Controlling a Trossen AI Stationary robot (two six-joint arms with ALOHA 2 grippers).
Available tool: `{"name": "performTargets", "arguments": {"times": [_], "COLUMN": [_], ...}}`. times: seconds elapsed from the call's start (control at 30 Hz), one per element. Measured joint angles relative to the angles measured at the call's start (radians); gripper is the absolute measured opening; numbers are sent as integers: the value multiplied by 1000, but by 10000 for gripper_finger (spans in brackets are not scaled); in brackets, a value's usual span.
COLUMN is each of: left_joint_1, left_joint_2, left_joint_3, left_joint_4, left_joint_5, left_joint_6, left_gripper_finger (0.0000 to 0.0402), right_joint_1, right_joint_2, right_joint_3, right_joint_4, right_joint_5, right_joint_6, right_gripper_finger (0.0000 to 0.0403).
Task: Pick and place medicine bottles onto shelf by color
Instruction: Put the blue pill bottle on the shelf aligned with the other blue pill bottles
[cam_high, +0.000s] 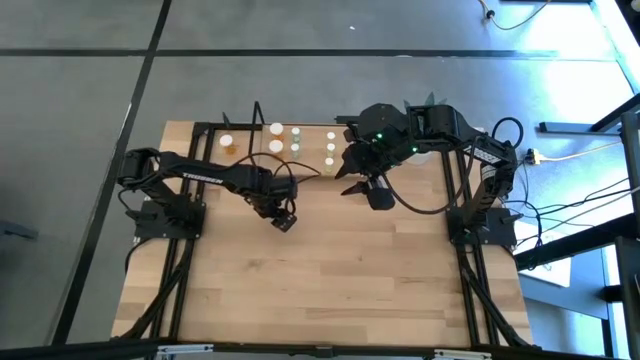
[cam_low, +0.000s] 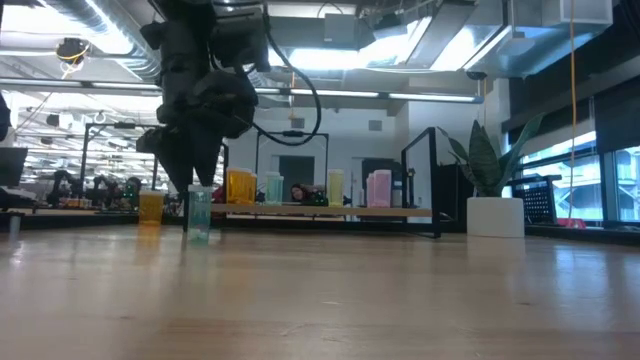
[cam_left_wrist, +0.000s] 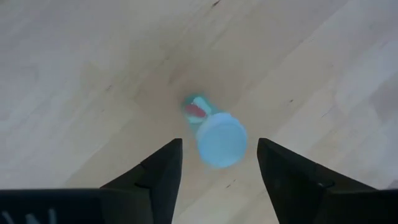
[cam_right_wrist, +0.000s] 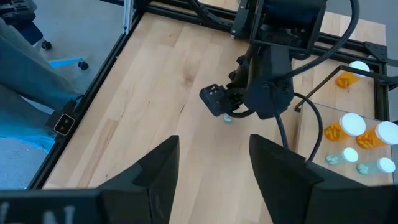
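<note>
A small green medicine bottle (cam_left_wrist: 214, 134) with a pale round cap stands upright on its base on the wooden table (cam_high: 330, 280), seen in the low view as a bottle (cam_low: 198, 213). My left gripper (cam_left_wrist: 219, 155) hangs over it, pointing steeply down and open, one finger on either side of the cap with a gap on both sides. The shelf (cam_high: 290, 140) runs along the far edge and carries orange bottles (cam_low: 240, 187), green bottles (cam_low: 335, 187) and pink bottles (cam_low: 378, 188). My right gripper (cam_right_wrist: 214, 155) is raised above the table's middle right, open, with nothing between its fingers.
A white plant pot (cam_low: 495, 215) with a leafy plant stands at the far right. Two orange bottles stand at the shelf's left end. Black frame bars (cam_high: 185, 260) run along the table's sides. Bare wood lies toward the near edge.
</note>
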Motion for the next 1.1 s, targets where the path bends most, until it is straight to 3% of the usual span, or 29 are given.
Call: {"name": "performTargets", "arguments": {"times": [0.43,0.8,0.97,1.1], "left_joint_1": [3,-81,-152,-201], "left_joint_2": [-230,-543,-599,-605], "left_joint_3": [0,0,0,0], "left_joint_4": [-30,-116,-150,-199], "left_joint_5": [-83,-271,-283,-334], "left_joint_6": [78,280,365,348], "left_gripper_finger": [202,202,202,202], "right_joint_1": [0,0,0,0], "right_joint_2": [0,0,0,0], "right_joint_3": [0,0,0,0], "right_joint_4": [8,14,14,35], "right_joint_5": [0,0,0,0], "right_joint_6": [0,0,0,0], "right_gripper_finger": [197,197,197,197]}}
